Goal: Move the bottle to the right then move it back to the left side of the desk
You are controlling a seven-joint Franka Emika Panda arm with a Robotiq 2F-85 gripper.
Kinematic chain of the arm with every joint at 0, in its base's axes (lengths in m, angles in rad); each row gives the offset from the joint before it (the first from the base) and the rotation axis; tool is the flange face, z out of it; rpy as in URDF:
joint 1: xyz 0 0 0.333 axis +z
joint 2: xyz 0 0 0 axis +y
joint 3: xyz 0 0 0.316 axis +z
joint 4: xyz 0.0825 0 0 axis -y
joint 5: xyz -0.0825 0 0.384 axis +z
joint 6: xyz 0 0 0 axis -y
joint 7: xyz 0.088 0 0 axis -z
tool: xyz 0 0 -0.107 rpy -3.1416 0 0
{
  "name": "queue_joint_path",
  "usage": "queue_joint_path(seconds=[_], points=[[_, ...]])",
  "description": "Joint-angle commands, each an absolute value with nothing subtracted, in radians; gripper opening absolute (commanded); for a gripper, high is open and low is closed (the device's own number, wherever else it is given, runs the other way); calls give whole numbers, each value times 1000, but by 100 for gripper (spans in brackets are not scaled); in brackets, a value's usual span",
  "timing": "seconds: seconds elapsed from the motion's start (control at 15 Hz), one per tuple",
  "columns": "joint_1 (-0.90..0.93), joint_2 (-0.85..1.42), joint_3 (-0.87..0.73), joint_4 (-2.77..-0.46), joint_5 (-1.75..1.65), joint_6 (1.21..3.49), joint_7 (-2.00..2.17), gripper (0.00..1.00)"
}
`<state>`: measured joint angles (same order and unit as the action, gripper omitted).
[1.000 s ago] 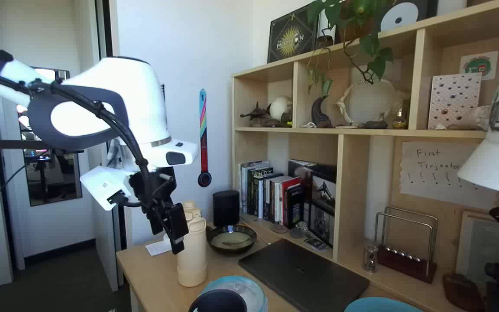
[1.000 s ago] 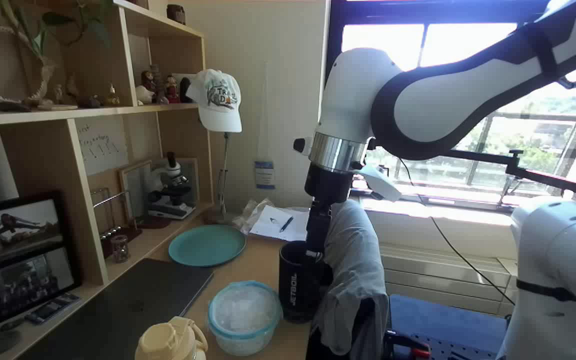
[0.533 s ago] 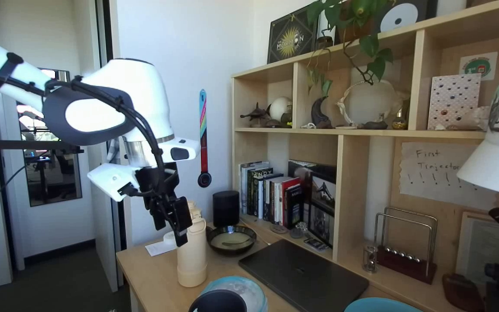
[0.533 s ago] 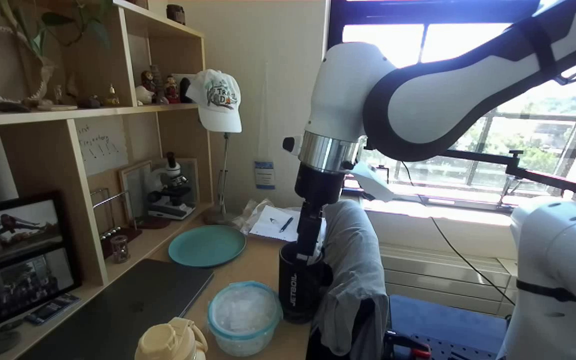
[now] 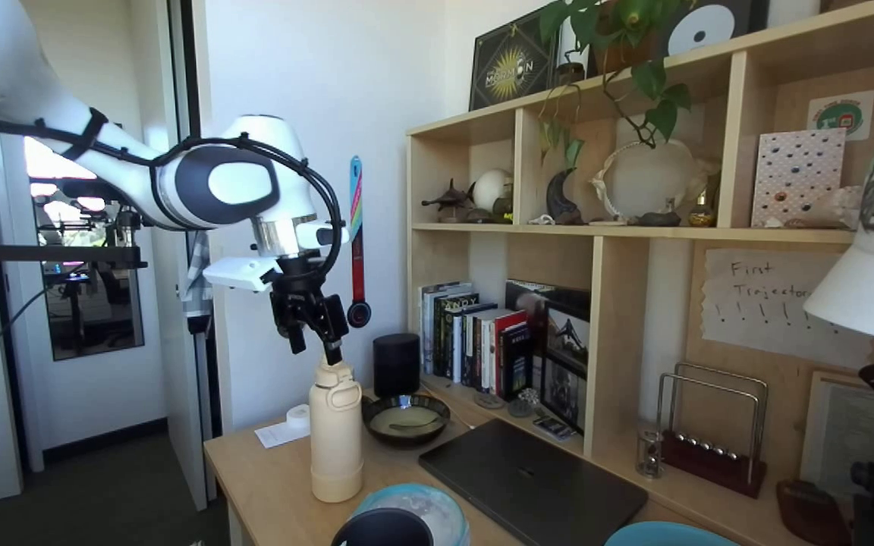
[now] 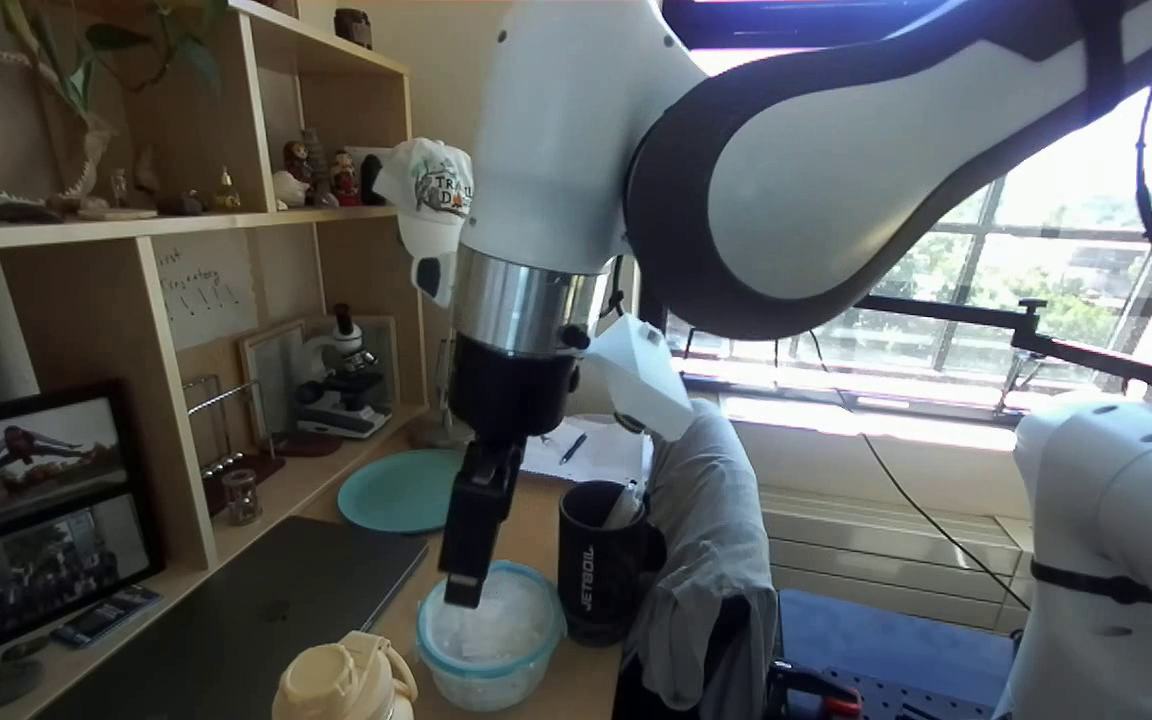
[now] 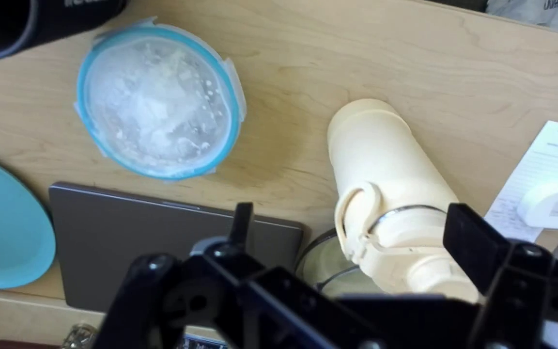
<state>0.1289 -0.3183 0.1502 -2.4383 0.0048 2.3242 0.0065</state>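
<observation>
The cream-white bottle (image 5: pixel 336 444) stands upright on the tan wooden desk (image 5: pixel 274 481). Only its top (image 6: pixel 331 680) shows at the lower edge of an exterior view. My gripper (image 5: pixel 315 353) is open and empty, pointing down, and appears just above the bottle's lid. In an exterior view the gripper (image 6: pixel 463 595) overlaps the round container in the picture. In the wrist view the bottle (image 7: pixel 380 150) lies between the spread fingers of the gripper (image 7: pixel 350 215), its lid nearer the right finger. No contact is visible.
A round blue-rimmed container (image 7: pixel 160 102) sits beside the bottle. A black mug (image 6: pixel 601 565) stands near a cloth-draped chair (image 6: pixel 711 530). A closed dark laptop (image 5: pixel 532 481), a dark bowl (image 5: pixel 407 418), a teal plate (image 6: pixel 406 490) and a shelf (image 5: pixel 596 341) stand near.
The arm has moved away from the black mug toward the bottle. The gripper has risen in an exterior view, from in front of the bottle to around its lid. The bottle has not moved.
</observation>
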Motion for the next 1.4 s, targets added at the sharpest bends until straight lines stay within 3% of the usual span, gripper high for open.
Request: queue_joint_path(seconds=[0.0,0.87,0.93,1.0,1.33], points=[[141,-181,210,-2302,-47,2301,95,100],[208,100,227,-2085,-194,2299,229,100],[212,106,224,-2075,-196,2296,230,75],[215,111,224,-2068,-197,2292,229,73],[218,115,220,-2040,-192,2247,227,34]])
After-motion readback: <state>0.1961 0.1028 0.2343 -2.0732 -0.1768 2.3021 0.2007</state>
